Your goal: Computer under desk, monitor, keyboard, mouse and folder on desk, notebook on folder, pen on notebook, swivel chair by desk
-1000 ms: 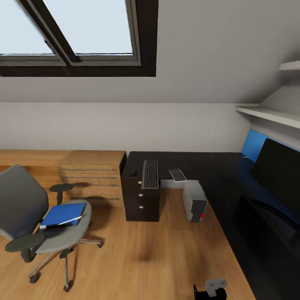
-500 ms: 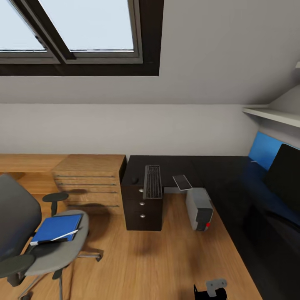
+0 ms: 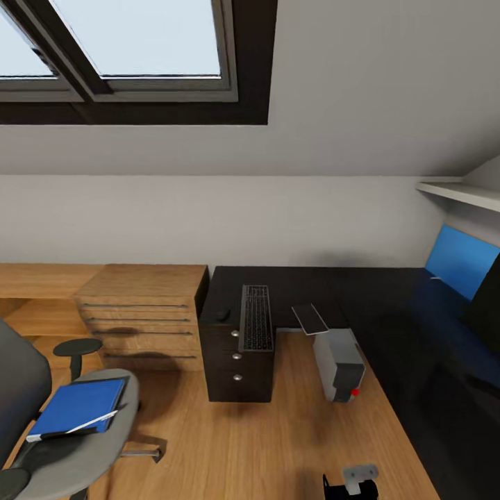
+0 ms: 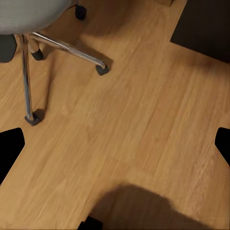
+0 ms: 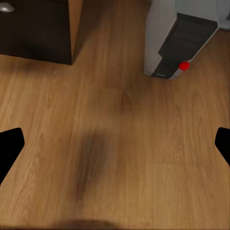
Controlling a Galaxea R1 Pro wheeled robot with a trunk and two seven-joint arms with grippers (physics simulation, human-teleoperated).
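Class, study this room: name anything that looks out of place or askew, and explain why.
The blue folder lies on the chair seat, not on a desk. The keyboard sits lengthwise on the black desk, its near end over the drawers. The computer stands on the floor, tilted off the desk's line.

Black fingers (image 4: 10, 148) frame each wrist view; a grey bracket (image 3: 360, 475) tops a black arm part.

The swivel chair (image 3: 48, 430) runs off the head view's left and bottom edges, its tall back and base mostly lost; the monitor (image 3: 486, 305) is cut by the right edge, only a dark sliver showing; the small dark object (image 3: 223, 314) on the tabletop (image 3: 361, 292) beside the keyboard (image 3: 256, 318) is too small to tell; the computer (image 5: 182, 38) is cropped at the right wrist view's edge.
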